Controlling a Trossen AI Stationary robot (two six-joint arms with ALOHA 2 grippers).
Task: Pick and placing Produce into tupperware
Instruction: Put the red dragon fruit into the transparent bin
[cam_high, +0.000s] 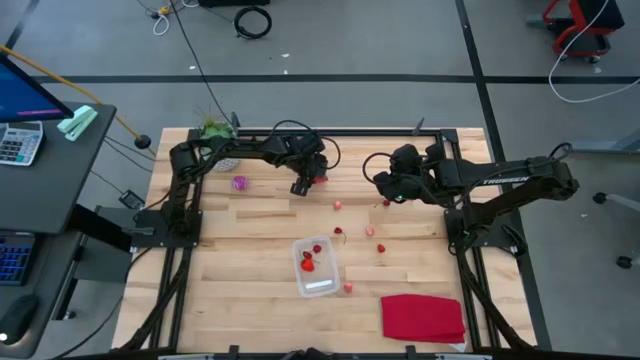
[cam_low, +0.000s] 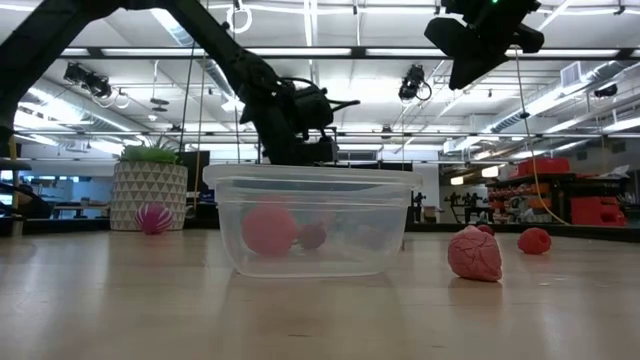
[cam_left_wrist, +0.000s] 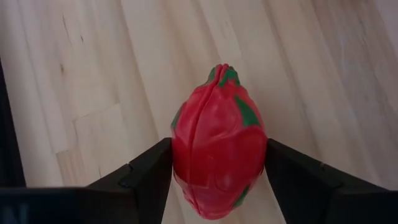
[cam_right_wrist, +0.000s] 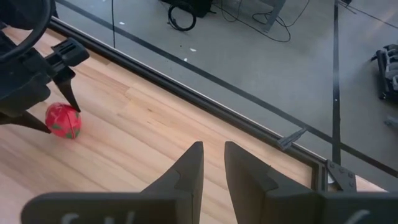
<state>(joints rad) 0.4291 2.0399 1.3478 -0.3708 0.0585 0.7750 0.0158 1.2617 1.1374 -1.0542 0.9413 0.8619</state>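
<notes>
Left gripper sits low near the far edge of the tabletop, its arm reaching in from the far left corner and bent down at the wrist. Its two fingers stand fairly wide, one on each side of a red-pink fruit with green flecks; in the left wrist view both seem to touch the fruit's flanks, while the fruit still seems to rest on the wood.

Right gripper hangs above the far right part of the tabletop, arm stretched inward from the right edge, wrist tilted so it looks past the far edge to the floor. Its fingers are nearly together with a slim gap, and nothing is between them.

Red cloth lies flat in the near right corner. Clear tupperware stands toward the near edge, about midway across, with a red piece and two smaller dark ones inside. A plant stands in the far left corner, a purple piece beside it. Tiny red pieces lie scattered between the tupperware and the right arm.
</notes>
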